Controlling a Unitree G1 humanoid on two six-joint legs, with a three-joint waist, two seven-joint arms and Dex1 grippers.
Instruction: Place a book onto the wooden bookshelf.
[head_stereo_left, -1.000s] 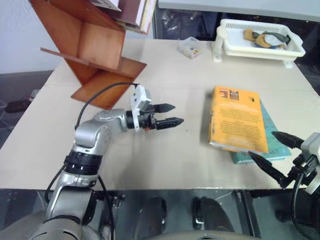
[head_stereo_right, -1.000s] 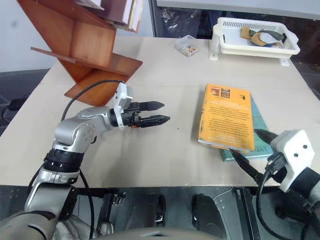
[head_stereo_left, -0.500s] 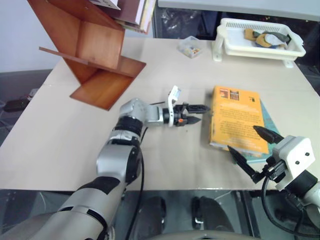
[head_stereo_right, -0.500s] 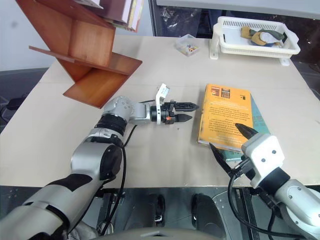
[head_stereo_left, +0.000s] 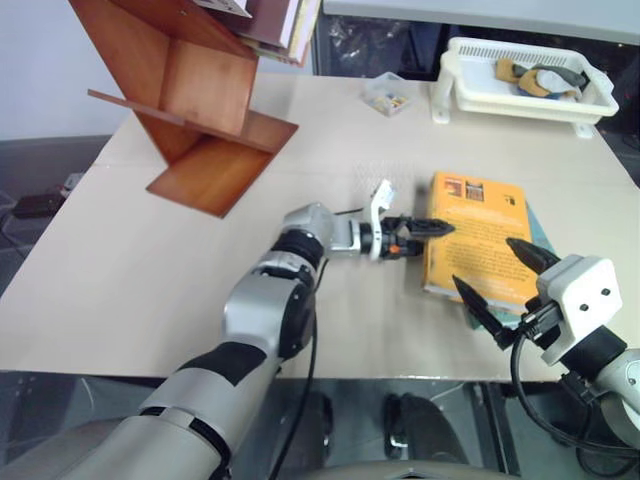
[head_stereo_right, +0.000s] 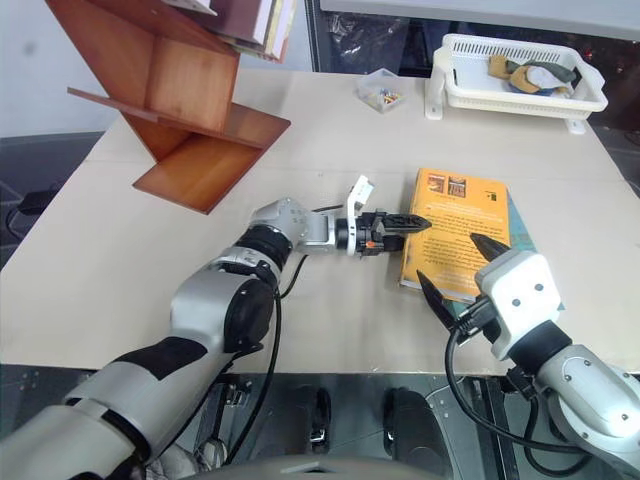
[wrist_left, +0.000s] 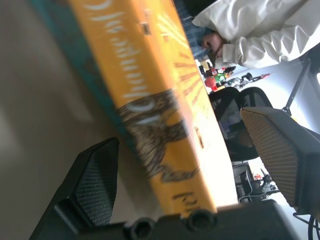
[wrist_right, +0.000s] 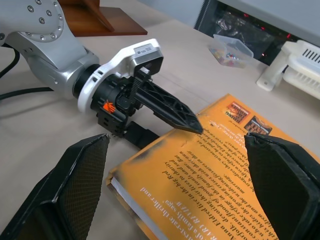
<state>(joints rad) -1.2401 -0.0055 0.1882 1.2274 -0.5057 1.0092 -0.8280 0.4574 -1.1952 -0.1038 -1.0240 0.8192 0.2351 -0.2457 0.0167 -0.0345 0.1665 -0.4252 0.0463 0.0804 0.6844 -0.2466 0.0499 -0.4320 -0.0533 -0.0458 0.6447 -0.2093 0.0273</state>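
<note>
Head views: pale table (head_stereo_left: 120, 290). Book (head_stereo_left: 480, 240), orange, lies flat near the right edge on a teal book (head_stereo_right: 520, 225). Wooden bookshelf (head_stereo_left: 190, 90) stands tilted at the far left corner, books (head_stereo_left: 285, 20) in its top compartment. White basket (head_stereo_left: 525, 85) at the far right corner; small clear box (head_stereo_left: 388, 93) just left of it. Nothing lies between book and bookshelf.

Left gripper (head_stereo_left: 425, 232): level, at the book's left edge, fingers apart, one over the cover. Right gripper (head_stereo_left: 500, 285): at the book's near edge, fingers wide apart, holding nothing.

Left wrist view: book spine between spread fingers (wrist_left: 92, 187); contact unclear. A person in white behind.

Right wrist view: left gripper's upper finger (wrist_right: 167, 107) reaches over the middle of the cover's left edge.
</note>
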